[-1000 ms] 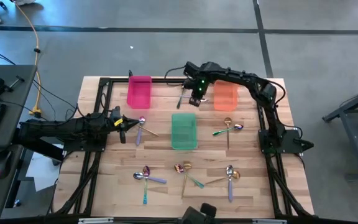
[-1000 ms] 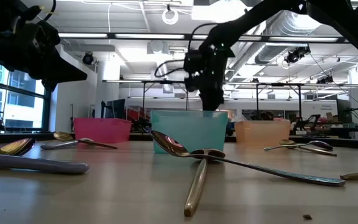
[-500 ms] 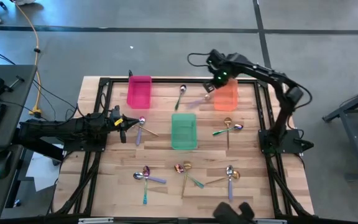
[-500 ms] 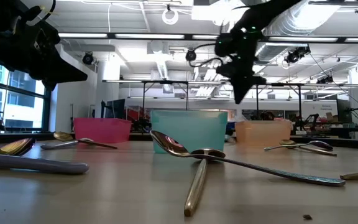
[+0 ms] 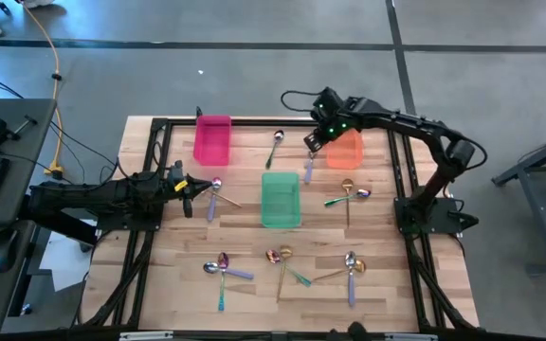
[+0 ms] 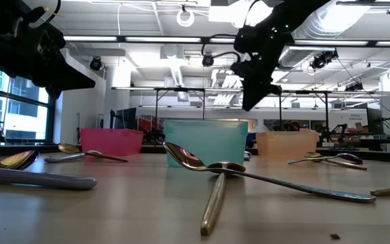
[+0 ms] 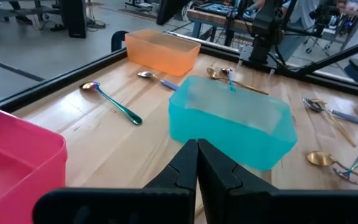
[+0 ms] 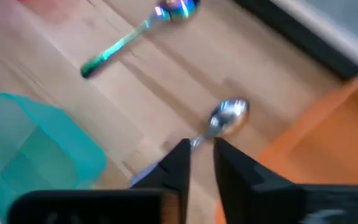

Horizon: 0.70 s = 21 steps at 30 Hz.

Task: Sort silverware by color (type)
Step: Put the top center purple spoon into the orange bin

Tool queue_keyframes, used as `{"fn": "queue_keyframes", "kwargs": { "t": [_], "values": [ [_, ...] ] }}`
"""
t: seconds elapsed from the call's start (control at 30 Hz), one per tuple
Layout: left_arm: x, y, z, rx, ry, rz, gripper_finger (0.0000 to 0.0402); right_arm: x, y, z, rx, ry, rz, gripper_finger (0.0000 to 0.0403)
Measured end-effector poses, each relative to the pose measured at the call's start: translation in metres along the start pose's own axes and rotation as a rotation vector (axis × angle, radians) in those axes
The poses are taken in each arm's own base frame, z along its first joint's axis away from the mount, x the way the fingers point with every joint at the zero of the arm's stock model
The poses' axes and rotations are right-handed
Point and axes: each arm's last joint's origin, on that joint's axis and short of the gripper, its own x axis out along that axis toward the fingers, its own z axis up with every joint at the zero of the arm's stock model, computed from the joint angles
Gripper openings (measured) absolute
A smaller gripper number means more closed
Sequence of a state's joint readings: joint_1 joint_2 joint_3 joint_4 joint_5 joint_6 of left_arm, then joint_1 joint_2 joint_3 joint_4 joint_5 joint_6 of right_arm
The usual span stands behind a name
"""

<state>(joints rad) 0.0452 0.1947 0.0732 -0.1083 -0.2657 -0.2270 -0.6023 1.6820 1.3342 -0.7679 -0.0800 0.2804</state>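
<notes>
Spoon with purple handle [image 8: 227,116] lies on the table beside the orange bin [image 5: 345,148], just under the right gripper [image 8: 199,149], whose fingers stand slightly apart, holding nothing. Its long axis runs aslant to the gripper's approach. The left gripper [image 7: 197,163], fingers together, waits far off.

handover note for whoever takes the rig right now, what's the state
Left hand: shut, empty, raised by the spoon pair at the table's left.
Right hand: raised, fingers slightly apart, empty, beside the orange plastic bin.
Below it on the table: a silver purple-handled spoon. A teal-handled spoon lies by the pink plastic bin.
Other spoons: a cluster right of the green plastic bin, and three clusters along the front.
Done: no spoon shows in any bin.
Left: sort all of them.
</notes>
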Motion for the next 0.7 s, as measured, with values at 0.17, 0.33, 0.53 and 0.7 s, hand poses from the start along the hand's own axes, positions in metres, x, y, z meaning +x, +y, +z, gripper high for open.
{"fn": "queue_keyframes", "kwargs": {
  "t": [0.17, 0.33, 0.53, 0.7],
  "values": [
    [0.0, 0.0, 0.0, -0.029, 0.0, 0.0, 0.0, 0.009, 0.024, -0.009, 0.18, 0.007, -0.071, 0.0127],
    [0.0, 0.0, 0.0, -0.031, 0.0, 0.0, 0.0, 0.009, 0.054, -0.017, 0.258, -0.102, -0.142, 0.0152],
    [0.0, 0.0, 0.0, -0.024, 0.001, 0.0, 0.0, 0.027, 0.087, -0.036, 0.338, -0.225, -0.249, 0.0144],
    [0.0, 0.0, -0.001, -0.005, 0.007, 0.001, 0.0, 0.055, 0.096, -0.053, 0.422, -0.293, -0.282, 0.013]
  ]
}}
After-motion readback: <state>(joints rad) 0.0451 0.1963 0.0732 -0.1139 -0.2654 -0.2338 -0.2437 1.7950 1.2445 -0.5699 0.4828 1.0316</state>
